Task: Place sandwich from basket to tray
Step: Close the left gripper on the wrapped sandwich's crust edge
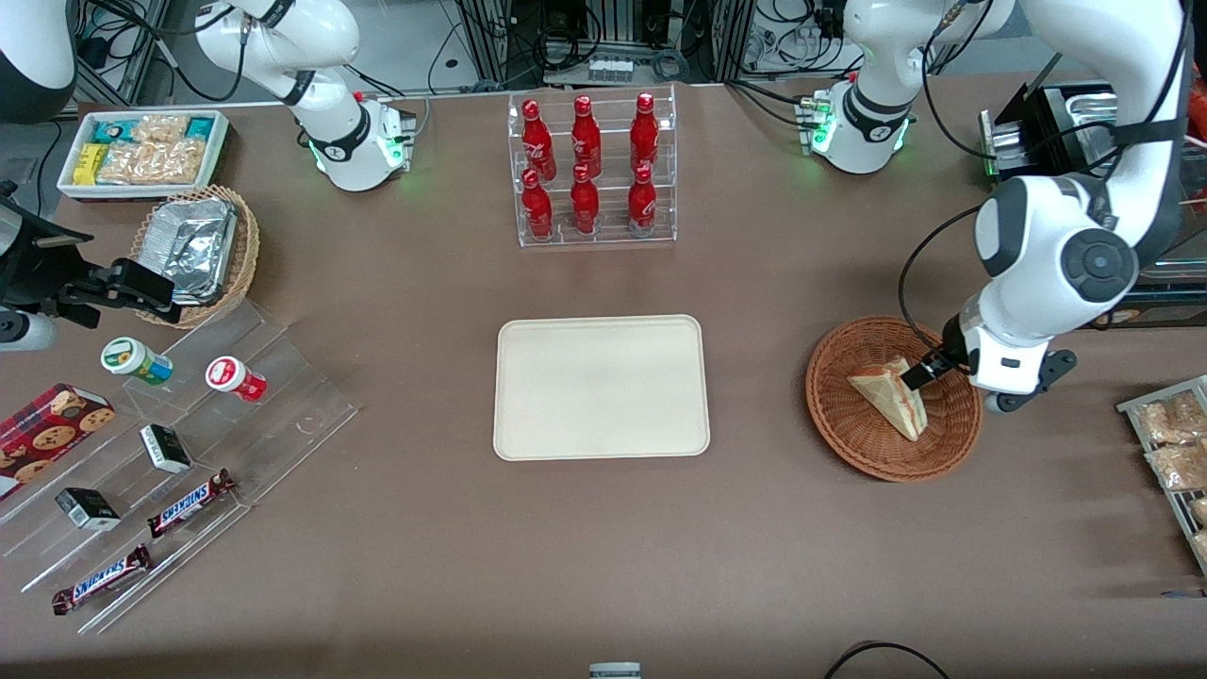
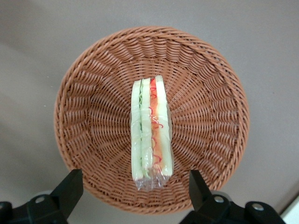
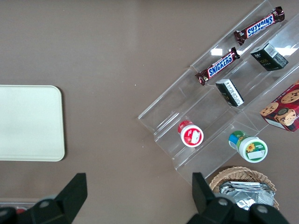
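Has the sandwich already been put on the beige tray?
No, the sandwich lies in the basket with the open gripper poised over it, and nothing rests on the tray.

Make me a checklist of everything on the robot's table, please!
Surface: brown table, flat.
Sandwich: wrapped wedge lying in the basket, cut edge up.
Basket: round reddish-brown wicker, toward the working arm's end.
Tray: cream, bare, mid-table.
Clutter: red bottles in a clear rack; Snickers bars, small jars and a cookie box on clear steps; foil containers in a tan basket; white bin of snacks.
Pincer: open, above the basket, fingers well above the sandwich, not touching it.
Cables: black cable along the working arm.
Surroundings: equipment racks and wiring at the table's edge.
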`<move>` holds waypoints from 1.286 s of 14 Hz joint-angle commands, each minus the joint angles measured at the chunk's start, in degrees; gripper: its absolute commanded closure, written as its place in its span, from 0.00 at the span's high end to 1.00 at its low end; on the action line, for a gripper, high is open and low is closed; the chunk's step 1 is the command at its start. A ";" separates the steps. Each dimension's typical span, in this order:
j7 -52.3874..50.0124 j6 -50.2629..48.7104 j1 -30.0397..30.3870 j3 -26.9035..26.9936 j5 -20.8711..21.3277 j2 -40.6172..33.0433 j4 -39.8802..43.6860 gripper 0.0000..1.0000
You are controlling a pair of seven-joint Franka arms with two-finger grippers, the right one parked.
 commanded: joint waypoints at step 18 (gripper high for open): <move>-5.66 14.26 -0.12 -0.68 0.27 5.73 -4.33 0.00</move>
